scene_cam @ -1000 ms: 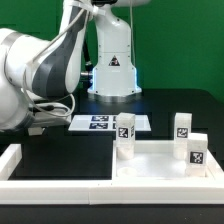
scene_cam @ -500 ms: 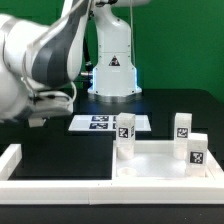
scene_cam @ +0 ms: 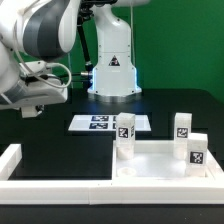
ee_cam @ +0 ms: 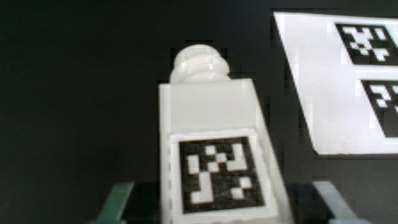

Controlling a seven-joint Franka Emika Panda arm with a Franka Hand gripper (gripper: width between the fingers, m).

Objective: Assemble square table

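Observation:
In the wrist view a white table leg (ee_cam: 214, 130) with a black-and-white tag fills the middle, its rounded peg end pointing away. My gripper (ee_cam: 217, 203) is shut on the leg, one greenish finger (ee_cam: 118, 203) on each side of its tagged end. The leg hangs above the black table. In the exterior view the square table top (scene_cam: 155, 165) lies at the front right with three tagged legs standing on its corners: one (scene_cam: 125, 131), another (scene_cam: 182, 125) and a third (scene_cam: 197, 150). My arm (scene_cam: 40, 50) looms at the exterior view's left; the gripper shows there too.
The marker board (scene_cam: 100, 123) lies flat in the middle of the black table, also seen beside the held leg (ee_cam: 347, 80). A long white border rail (scene_cam: 60, 185) runs along the front and up the exterior view's left. The robot base (scene_cam: 112, 60) stands behind.
My arm has swung upward and toward the exterior view's left. The table top and its three standing legs have not moved.

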